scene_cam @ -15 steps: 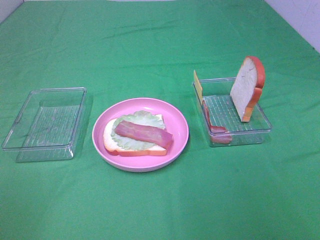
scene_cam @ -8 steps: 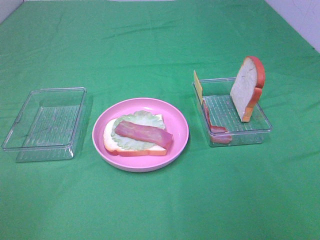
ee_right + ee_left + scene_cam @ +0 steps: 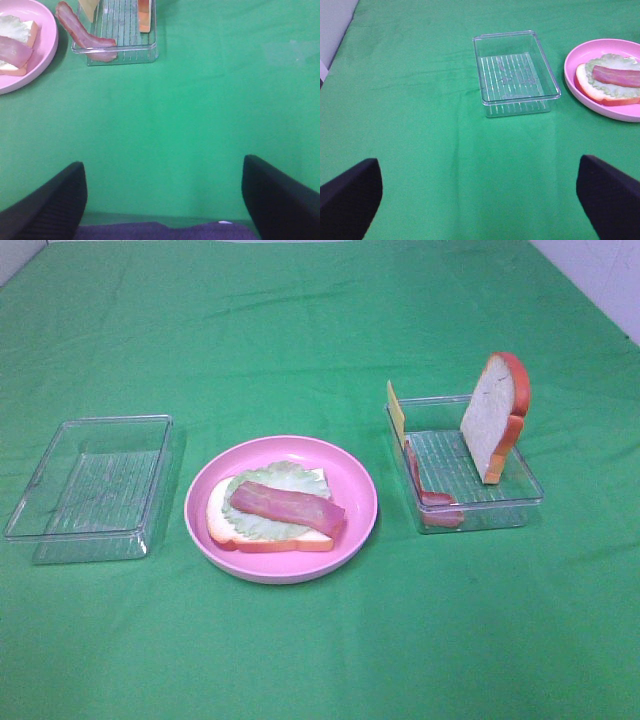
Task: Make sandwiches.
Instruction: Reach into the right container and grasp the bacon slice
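Half-built sandwich (image 3: pixel 272 510) lying flat on the round pink plate (image 3: pixel 355 475), near the middle of the green cloth (image 3: pixel 320 330). Three layers:
- At the base, a bottom bread slice (image 3: pixel 222 525) with a white face and orange-brown crust, the crust showing along the near edge.
- Over it, a pale green lettuce leaf (image 3: pixel 285 478), crinkled and spilling past the bread toward the far side.
- On top, a reddish-pink bacon strip (image 3: pixel 288 506), laid on a slant across the leaf.

More parts in the right clear tray (image 3: pixel 525 495), just beside the plate on the robot's right:
- A second bread slice (image 3: pixel 490 425) standing on edge and tilted, white face toward the plate, crust rising well above the tray rim.
- A thin yellow cheese slice (image 3: pixel 396 410) upright at the far corner nearest the plate, probably inside the wall, though hard to settle from here.
- A second bacon strip (image 3: pixel 425 490) along the plate-side wall, one end draped at the near corner.

Left clear tray (image 3: pixel 90 540) on the plate's other side, apart from it, with a ribbed floor.

Left gripper (image 3: pixel 477 165): dark fingers spread wide at the edges of its wrist view, gripping nothing, over the cloth short of the left tray. Right gripper (image 3: pixel 162 165): likewise spread wide and gripping nothing, over the cloth on the near side of the right tray.
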### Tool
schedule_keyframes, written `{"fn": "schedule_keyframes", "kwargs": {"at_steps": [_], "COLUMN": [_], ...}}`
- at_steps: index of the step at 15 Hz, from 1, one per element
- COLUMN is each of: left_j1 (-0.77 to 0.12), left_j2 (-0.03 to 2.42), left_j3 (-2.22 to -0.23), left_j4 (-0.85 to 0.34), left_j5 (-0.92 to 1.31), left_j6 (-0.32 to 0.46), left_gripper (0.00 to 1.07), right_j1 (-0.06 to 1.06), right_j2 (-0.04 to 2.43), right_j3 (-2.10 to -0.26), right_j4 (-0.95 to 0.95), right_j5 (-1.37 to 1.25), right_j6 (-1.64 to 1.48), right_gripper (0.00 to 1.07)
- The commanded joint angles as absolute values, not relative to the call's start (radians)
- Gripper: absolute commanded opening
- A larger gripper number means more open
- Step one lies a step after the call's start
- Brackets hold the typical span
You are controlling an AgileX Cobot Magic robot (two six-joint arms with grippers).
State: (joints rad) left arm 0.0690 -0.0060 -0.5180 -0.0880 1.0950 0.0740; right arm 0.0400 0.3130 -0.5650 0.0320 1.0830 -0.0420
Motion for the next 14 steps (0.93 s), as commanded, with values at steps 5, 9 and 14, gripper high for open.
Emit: {"fn": "schedule_keyframes", "kwargs": {"at_steps": [5, 9, 14], "left_j1": [0.064, 0.064, 0.064], "left_j2": [-0.021, -0.021, -0.021], "left_j3": [-0.516, -0.516, -0.516], "left_j4": [-0.095, -0.095, -0.098], "left_j5": [1.078, 1.078, 1.078], "left_j6": [0.066, 0.066, 0.066], "left_gripper": [1.01, 1.01, 1.01], "right_j1": [0.038, 0.038, 0.226], "right_j2": [0.982, 1.316, 1.574], "right_j3": [-0.887, -1.032, -1.253], "right_j4": [0.226, 0.245, 0.17], "right_j5": [1.123, 1.122, 1.008], "right_j6": [-0.045, -0.05, 0.145], "right_gripper": [0.82, 0.82, 0.82]}}
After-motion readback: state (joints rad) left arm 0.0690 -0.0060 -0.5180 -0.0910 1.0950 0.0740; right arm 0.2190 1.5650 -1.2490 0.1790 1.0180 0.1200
